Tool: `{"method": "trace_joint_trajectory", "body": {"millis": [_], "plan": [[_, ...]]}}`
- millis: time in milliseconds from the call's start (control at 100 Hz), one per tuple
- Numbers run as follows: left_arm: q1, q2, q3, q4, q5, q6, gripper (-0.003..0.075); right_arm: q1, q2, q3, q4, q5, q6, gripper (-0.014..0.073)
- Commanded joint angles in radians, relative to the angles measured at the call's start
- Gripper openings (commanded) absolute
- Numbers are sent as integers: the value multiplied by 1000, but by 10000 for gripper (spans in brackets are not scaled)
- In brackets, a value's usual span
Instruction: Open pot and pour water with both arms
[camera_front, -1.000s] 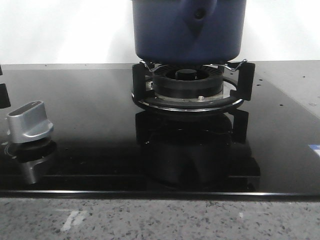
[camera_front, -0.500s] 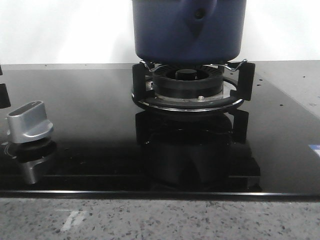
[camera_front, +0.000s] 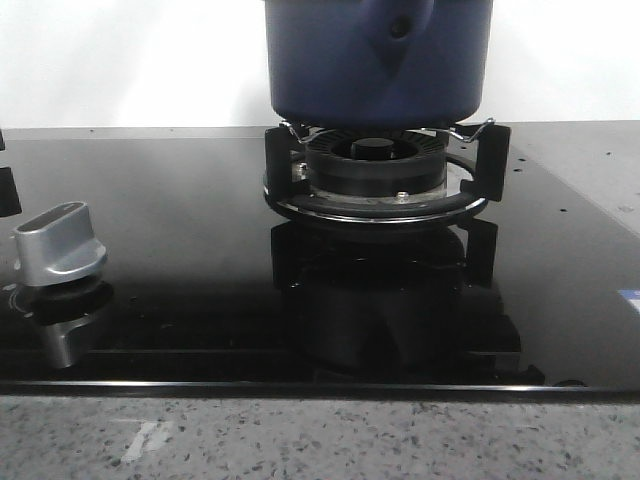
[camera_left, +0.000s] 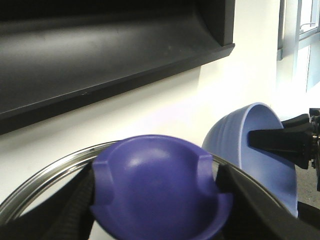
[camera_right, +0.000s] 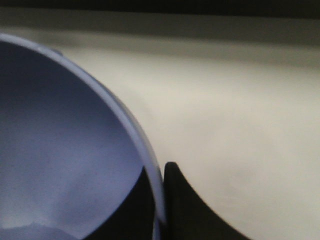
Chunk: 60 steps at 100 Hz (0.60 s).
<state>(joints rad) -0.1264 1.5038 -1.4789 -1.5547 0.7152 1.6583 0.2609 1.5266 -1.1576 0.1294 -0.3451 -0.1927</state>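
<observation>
The dark navy pot sits on the gas burner at the back centre of the front view, its top cut off by the frame. No gripper shows in that view. In the left wrist view my left gripper is shut on the lid's purple-blue knob, and the lid's metal rim curves behind it. Beside it hangs a light blue bowl, its rim pinched by my right gripper. In the right wrist view my right gripper is shut on the bowl's rim, with the bowl's inside filling one side.
A glossy black cooktop carries the burner's pan supports and a silver control knob at the left. A speckled counter edge runs along the front. A dark range hood hangs against the white wall above the lid.
</observation>
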Motion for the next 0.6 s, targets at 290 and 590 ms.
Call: {"method": "trace_joint_trajectory", "body": {"millis": [290, 590], "plan": [[0, -51, -36, -81, 4, -2, 347, 0, -54, -26, -9, -146, -3, -47], [0, -51, -36, -81, 4, -2, 347, 0, -54, -26, -9, -248, -3, -47]]}}
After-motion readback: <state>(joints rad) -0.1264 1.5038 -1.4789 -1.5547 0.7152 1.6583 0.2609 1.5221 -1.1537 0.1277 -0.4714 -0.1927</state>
